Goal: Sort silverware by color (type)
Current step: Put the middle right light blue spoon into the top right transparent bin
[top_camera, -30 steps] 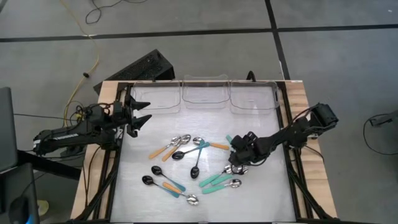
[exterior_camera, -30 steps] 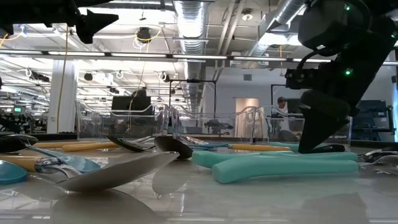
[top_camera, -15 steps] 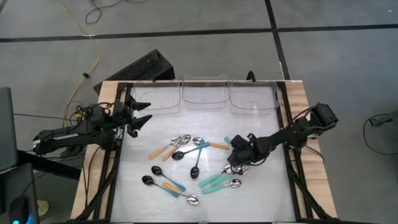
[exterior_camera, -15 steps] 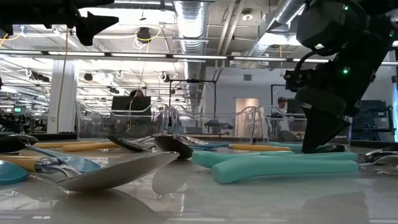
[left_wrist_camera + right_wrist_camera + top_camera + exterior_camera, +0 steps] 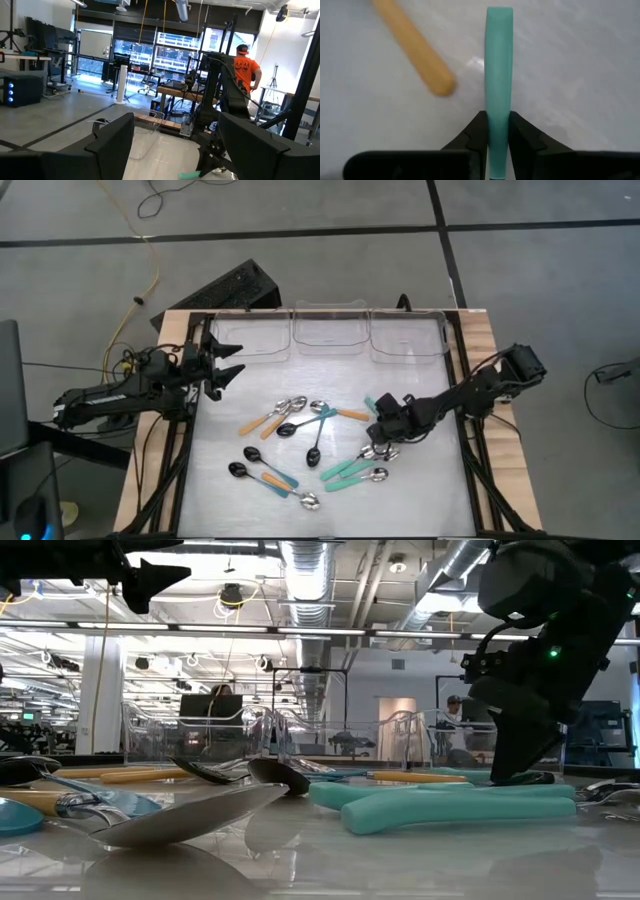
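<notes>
We see the right gripper [image 5: 381, 423] low over the white tabletop [image 5: 420, 480], right of centre, its two dark fingers [image 5: 476, 131] pressed against either side of a flat teal-green spoon handle [image 5: 499, 60]. The wrist view shows this handle running straight out from between the fingers, with the rounded end of an orange spoon handle [image 5: 415, 65] lying near it on the table, apart from it. From the level view we cannot tell whether the pinched teal spoon is off the surface or resting on it.

The rest of the silverware lies scattered on the middle of the table. Three teal-handled spoons with silver bowls [image 5: 352, 471] sit side by side just in front of the right gripper. A cluster of orange-handled spoons with silver bowls [image 5: 270, 418] lies left of centre, a black-bowled spoon with a blue handle [image 5: 314, 446] is between the groups, and a black-bowled spoon with a blue handle [image 5: 255, 476] lies nearer the front edge.

Three clear plastic bins [image 5: 330, 330] stand in a row along the far edge.

The left gripper [image 5: 228, 361] hangs over the table's left edge near the bins, its fingers spread wide and holding nothing.
</notes>
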Robot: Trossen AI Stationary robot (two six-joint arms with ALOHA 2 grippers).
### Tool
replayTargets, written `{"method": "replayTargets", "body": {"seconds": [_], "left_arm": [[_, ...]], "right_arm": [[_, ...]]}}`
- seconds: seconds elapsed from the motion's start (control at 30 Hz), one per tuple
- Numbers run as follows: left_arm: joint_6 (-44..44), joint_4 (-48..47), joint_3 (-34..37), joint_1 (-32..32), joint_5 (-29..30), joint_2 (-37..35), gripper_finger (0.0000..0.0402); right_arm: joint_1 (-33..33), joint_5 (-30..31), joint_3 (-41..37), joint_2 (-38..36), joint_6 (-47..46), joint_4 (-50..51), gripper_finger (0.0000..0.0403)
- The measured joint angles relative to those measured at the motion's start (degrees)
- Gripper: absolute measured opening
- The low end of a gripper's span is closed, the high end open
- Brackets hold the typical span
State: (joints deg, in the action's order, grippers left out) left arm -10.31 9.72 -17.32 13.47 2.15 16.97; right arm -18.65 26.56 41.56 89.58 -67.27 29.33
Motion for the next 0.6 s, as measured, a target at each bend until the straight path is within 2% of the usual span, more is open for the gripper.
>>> {"method": "replayTargets", "body": {"seconds": [0.23, 0.33, 0.43, 0.6], "left_arm": [[0.0, 0.0, 0.0, 0.0, 0.0, 0.0, 0.0277], [0.0, 0.0, 0.0, 0.0, 0.2, 0.0, 0.0277], [0.0, 0.0, 0.0, 0.0, 1.3, 0.0, 0.0277], [0.0, 0.0, 0.0, 0.0, 1.9, 0.0, 0.0277]], "right_arm": [[3.5, 3.5, 0.2, -5.4, -0.2, -1.0, 0.0076], [6.6, 4.8, 0.3, -9.3, 2.5, -1.3, 0.0076], [10.3, 5.2, 1.7, -13.6, 8.5, -1.1, 0.0076], [17.1, 5.9, 6.6, -20.2, 25.0, -1.5, 0.0076]]}}
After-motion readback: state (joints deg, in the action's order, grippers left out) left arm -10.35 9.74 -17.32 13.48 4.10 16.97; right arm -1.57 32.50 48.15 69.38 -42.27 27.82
